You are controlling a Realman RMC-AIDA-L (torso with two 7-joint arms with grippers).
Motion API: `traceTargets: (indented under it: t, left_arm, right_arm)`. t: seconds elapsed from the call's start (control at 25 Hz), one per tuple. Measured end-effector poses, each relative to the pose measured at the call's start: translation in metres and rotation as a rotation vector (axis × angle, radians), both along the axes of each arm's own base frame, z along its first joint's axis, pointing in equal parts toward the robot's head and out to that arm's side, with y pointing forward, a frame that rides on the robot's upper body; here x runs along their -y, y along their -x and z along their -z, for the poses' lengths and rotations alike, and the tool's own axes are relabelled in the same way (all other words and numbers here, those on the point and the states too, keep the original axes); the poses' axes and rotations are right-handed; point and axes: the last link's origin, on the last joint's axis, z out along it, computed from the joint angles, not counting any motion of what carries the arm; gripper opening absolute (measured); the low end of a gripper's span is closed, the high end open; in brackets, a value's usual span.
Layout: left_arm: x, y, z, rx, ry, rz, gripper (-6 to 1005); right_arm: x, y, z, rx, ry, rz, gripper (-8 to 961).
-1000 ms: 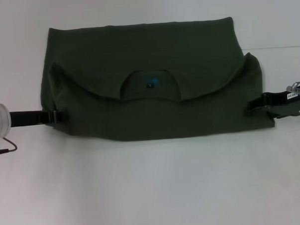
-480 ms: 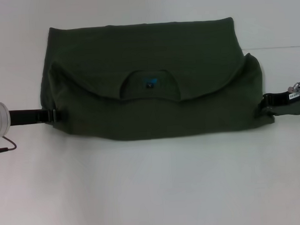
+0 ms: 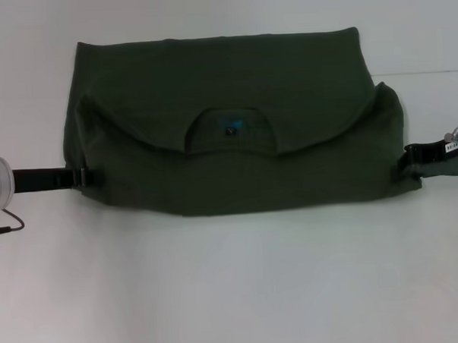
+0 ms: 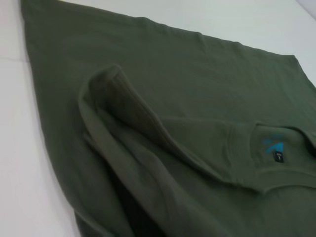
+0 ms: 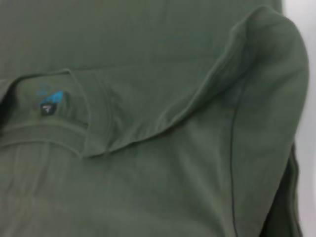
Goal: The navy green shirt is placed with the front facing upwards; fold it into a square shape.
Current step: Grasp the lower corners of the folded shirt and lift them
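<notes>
left gripper (image 3: 88,177): at 9 o'clock of the shirt, tip right at the garment's left edge, touching or tucked into the cloth; can't tell finger spread or whether it has hold of fabric.
left arm (image 3: 39,179): dark link running out toward 9 o'clock to a pale round joint with a green light at the picture edge.
right gripper (image 3: 406,164): at 3 o'clock of the shirt, tip against the right edge where the cloth bunches; finger spread and hold can't be told either.
right arm (image 3: 441,155): dark body with a small white tag, reaching in from 3 o'clock.
navy green shirt (image 3: 227,126): centre of the table, a bit toward 12 o'clock; partly folded, lying as a wide band, straight far edge at 12 o'clock, near edge at 6 o'clock.
fold: upper layer brought over so a curved edge sweeps across the middle from both sides.
collar (image 3: 229,130): ribbed neck opening in the centre, arch shape.
label (image 4: 279,157): small dark tab inside the collar, blue print just beside it; seen in both wrist views too (image 5: 47,109).
left wrist view: raised ridge of doubled cloth (image 4: 133,111) on that side, shadowed gap beneath it.
right wrist view: rounded humped fold (image 5: 276,54) at that end, seam line running down it.
table (image 3: 234,285): white, plain.
</notes>
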Motion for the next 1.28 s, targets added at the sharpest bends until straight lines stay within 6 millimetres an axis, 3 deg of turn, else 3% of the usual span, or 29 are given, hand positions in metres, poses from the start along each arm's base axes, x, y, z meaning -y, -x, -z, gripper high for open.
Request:
traceTargets:
  t: [0.36, 0.76, 1.28]
  left_arm:
    - [0.021, 0.005, -0.019, 0.059, 0.085, -0.019, 27]
    - [0.066, 0.015, -0.040, 0.048, 0.309, -0.102, 28]
    - [0.111, 0.014, -0.037, 0.084, 0.583, -0.148, 28]
  right_arm:
    - [0.023, 0.002, -0.002, -0.033, 0.148, -0.007, 66]
    - [0.062, -0.001, -0.010, -0.036, 0.379, -0.009, 65]
    - [0.094, -0.007, -0.004, -0.014, 0.601, -0.044, 66]
